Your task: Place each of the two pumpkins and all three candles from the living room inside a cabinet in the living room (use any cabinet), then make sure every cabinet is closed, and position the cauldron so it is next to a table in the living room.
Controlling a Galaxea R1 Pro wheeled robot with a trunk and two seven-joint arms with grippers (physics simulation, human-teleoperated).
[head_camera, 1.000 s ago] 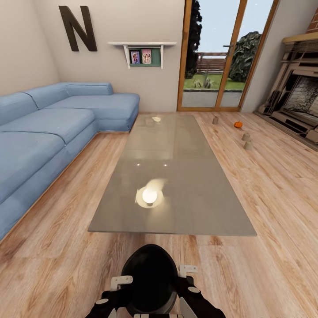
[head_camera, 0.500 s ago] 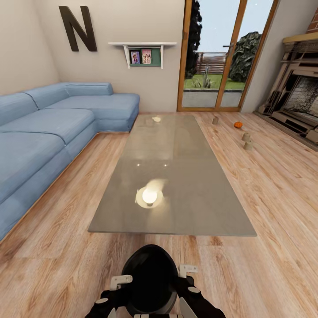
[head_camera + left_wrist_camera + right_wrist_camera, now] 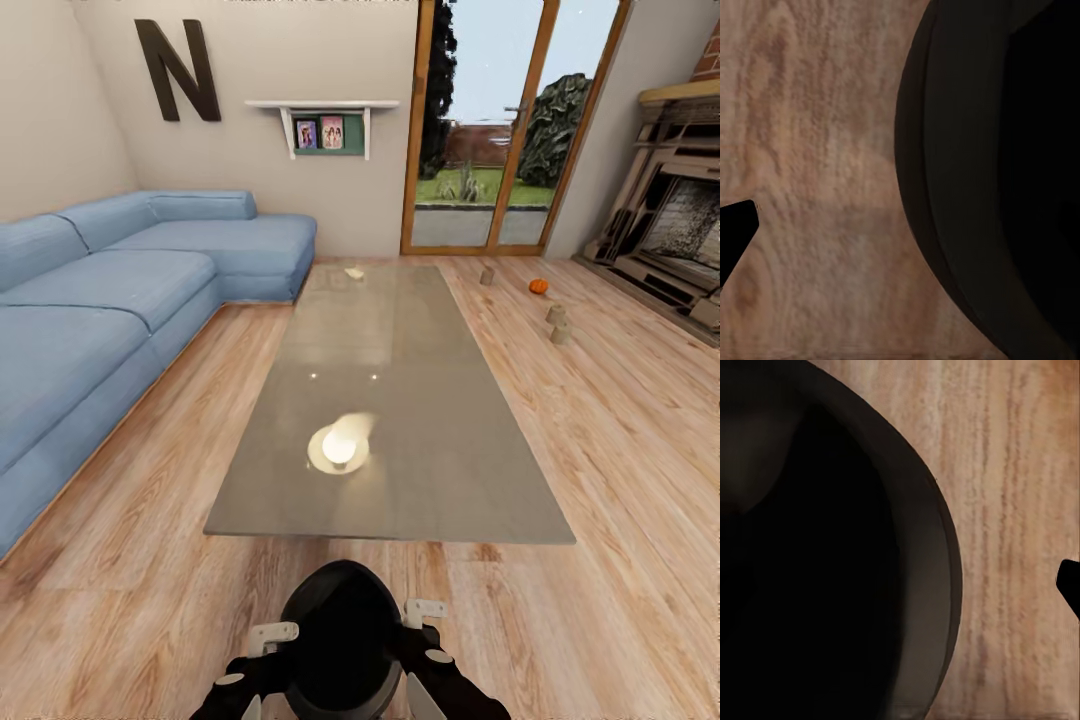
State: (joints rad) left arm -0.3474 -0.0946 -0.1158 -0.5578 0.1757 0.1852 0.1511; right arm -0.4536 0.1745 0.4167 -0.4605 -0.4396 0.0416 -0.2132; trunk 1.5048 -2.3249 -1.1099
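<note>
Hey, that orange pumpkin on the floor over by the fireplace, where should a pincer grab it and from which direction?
Probably from straight above, closing across its widest middle. The pumpkin is a small round ball resting on the wood floor, with bare boards all around it; the nearest candle stands apart from it. Its ribs are too small to make out.

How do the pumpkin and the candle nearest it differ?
The pumpkin is orange and round; the candle is grey-tan and a stubby upright cylinder. The pumpkin sits farther from the robot, nearer the glass door. Both rest on the wood floor right of the table and look similar in size.
</note>
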